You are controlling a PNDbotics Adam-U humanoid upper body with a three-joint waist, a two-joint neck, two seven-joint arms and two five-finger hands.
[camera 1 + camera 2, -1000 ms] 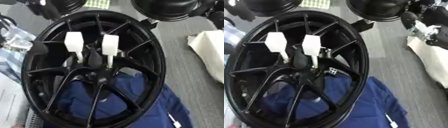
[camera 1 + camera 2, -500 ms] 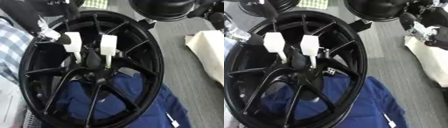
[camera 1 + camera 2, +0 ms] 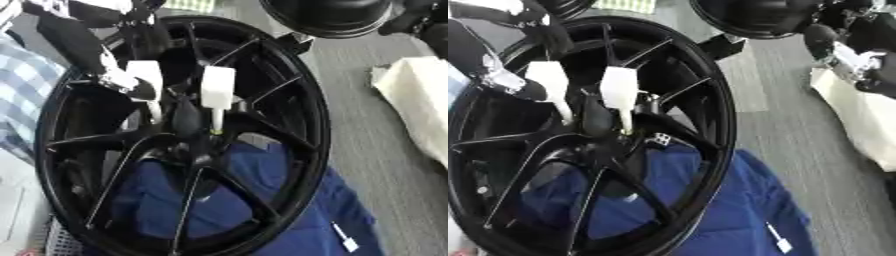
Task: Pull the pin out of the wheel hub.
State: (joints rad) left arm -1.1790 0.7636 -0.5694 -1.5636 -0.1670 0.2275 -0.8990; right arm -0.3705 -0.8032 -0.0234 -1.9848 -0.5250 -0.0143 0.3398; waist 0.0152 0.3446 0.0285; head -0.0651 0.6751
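A big black spoked wheel hub (image 3: 308,105) stands tilted and fills most of both views. Two white pins with block heads stick into its centre, a left pin (image 3: 149,71) and a right pin (image 3: 217,89). My left hand (image 3: 115,76) comes in from the upper left, black with silver parts. A dark finger curls over the lower edge of the left pin's head, and the pin is still seated in the hub. My right hand (image 3: 852,56) shows at the right edge of the right eye view, away from the wheel, its fingers unclear.
A blue cloth (image 3: 293,220) with a small white block-headed pin on it lies under the wheel's lower part. Another black wheel (image 3: 328,17) sits beyond the top rim. A white fabric bundle (image 3: 420,102) lies to the right on grey floor. A checked cloth (image 3: 22,80) is at the left edge.
My left hand has come down from the upper left onto the left pin's head. Both pins stay in place. The camera has shifted a little.
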